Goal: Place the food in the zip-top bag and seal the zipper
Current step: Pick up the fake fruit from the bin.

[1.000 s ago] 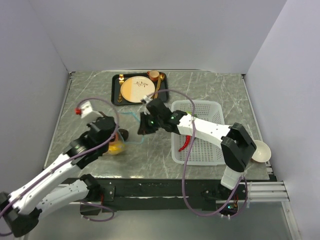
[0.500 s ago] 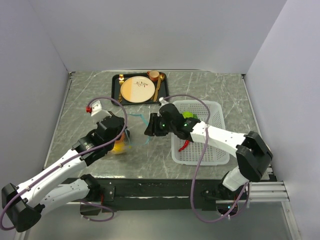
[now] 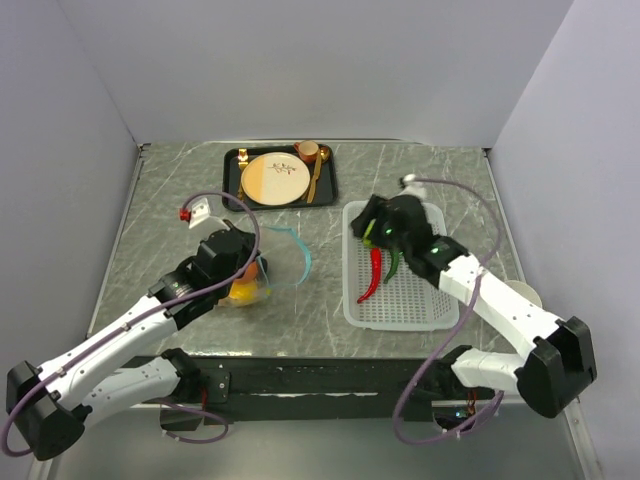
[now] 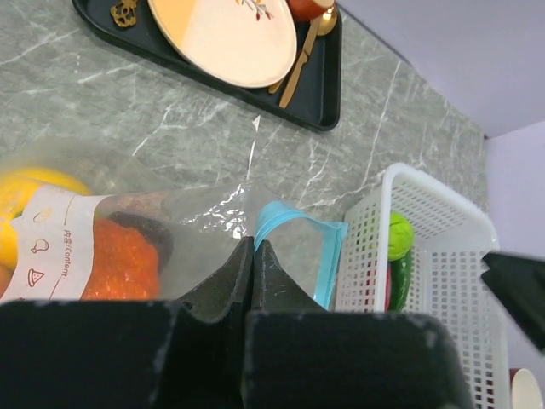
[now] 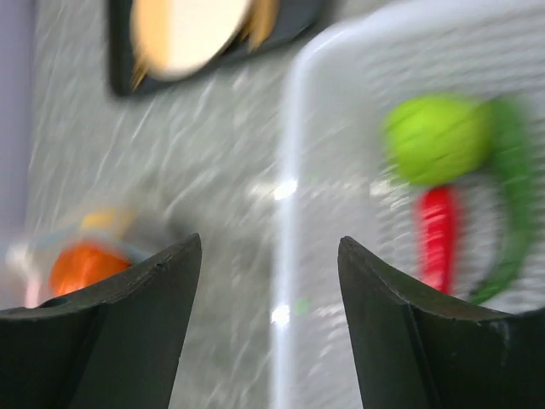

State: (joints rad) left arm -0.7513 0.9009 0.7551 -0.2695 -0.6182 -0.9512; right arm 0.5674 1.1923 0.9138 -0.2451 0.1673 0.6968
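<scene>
Left tool (image 4: 253,253): we see its jaws pressed together on the clear film of the zip-top bag (image 4: 183,213), just beside the zipper; it sits left of the desk's middle.
Zip-top bag: it lies near the left half of the desk (image 3: 170,200), well in from the left edge, with its mouth facing the basket.
Food in the bag: we make out a yellow lemon (image 4: 30,192) and an orange peach (image 4: 119,264) behind the white label.
Zipper (image 4: 298,247): the light blue strip curls upward, its two sides apart, so the bag is not sealed.
Open room: a strip of bare marble runs between the bag and the basket, from the near edge to the tray.
Tray (image 3: 232,185): it sits at the far edge and carries the round plate (image 3: 274,178).
Basket (image 3: 400,322): it stands right of the middle, near the near edge.
Food in the basket: a green lime (image 5: 436,139), a red chili (image 3: 373,275) and a green chili (image 3: 393,265).
Right tool (image 5: 268,247): its fingers stand wide apart with nothing between them, above the basket's far left corner.
</scene>
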